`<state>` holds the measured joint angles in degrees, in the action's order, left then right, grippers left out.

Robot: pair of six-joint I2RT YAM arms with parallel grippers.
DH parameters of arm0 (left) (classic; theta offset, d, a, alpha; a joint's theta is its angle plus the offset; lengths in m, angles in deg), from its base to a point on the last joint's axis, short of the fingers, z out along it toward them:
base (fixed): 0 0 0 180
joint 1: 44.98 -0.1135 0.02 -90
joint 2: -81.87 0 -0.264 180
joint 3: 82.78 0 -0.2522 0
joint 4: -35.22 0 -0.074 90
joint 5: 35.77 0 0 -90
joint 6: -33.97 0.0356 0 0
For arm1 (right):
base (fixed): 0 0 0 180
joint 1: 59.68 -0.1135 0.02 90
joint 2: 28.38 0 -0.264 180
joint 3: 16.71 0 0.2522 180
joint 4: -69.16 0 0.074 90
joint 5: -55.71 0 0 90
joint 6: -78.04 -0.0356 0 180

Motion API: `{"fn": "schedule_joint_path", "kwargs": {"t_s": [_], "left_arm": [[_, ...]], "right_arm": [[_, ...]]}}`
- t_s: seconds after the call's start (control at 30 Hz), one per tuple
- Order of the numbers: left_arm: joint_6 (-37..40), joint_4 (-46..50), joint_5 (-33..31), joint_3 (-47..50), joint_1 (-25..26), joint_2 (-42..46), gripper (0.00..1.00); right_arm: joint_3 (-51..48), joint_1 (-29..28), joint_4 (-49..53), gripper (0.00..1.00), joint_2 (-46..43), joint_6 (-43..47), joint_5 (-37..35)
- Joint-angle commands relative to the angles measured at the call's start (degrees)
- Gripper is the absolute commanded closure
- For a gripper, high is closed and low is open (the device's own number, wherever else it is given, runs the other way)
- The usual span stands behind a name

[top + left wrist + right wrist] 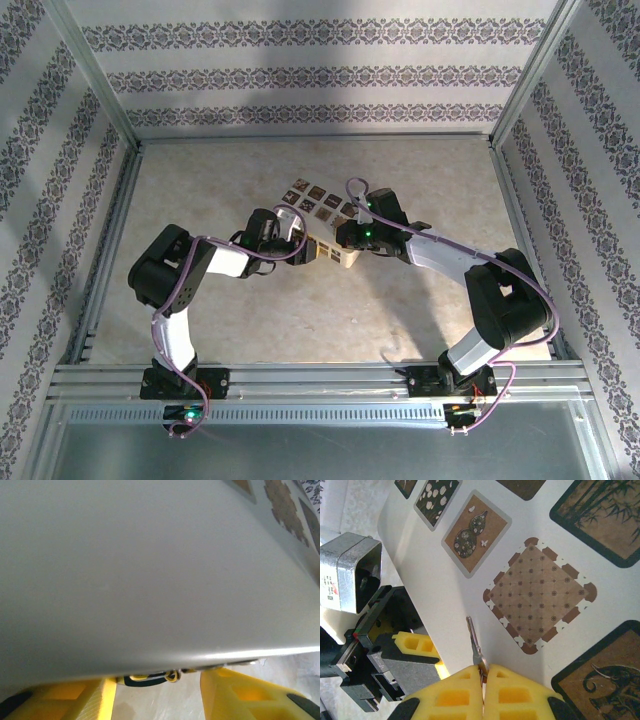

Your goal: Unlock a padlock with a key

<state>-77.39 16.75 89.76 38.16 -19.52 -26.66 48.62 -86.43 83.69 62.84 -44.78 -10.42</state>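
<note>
Pinching key, right pincer closed.

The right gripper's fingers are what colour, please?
The fingers are yellow, clearest in the right wrist view.

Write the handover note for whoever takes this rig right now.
Right end effector: shut on the key, with the blade sticking out over the patterned top of the box.
Left end effector: fingers apart, pressed close against the box's plain side. Whether it actually holds the box is unclear.
Done: the key is in hand.
Left: bring the key to the padlock, insert it and turn.
</note>
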Motion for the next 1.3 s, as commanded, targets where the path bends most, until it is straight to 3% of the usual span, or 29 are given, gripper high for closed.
{"fn": "schedule_joint_path", "kwargs": {"t_s": [0.0,0.77,0.97,1.27], "left_arm": [[-2.9,-5.4,0.4,-1.7,1.3,-1.0,0.54],[-8.6,-8.6,-4.8,-0.4,2.7,0.4,0.69],[-10.0,-8.4,-4.4,0.6,3.4,2.4,0.71],[-11.1,-2.5,-0.6,0.7,4.0,7.2,0.78]], "right_arm": [[-1.5,0.3,2.3,1.00,0.8,0.6,-0.8],[-1.5,0.1,0.5,1.00,-1.5,1.2,0.0],[-3.5,0.0,0.5,1.00,-8.1,3.6,-1.1],[-15.6,-4.7,-0.3,1.00,-21.2,14.2,-8.2]]}}
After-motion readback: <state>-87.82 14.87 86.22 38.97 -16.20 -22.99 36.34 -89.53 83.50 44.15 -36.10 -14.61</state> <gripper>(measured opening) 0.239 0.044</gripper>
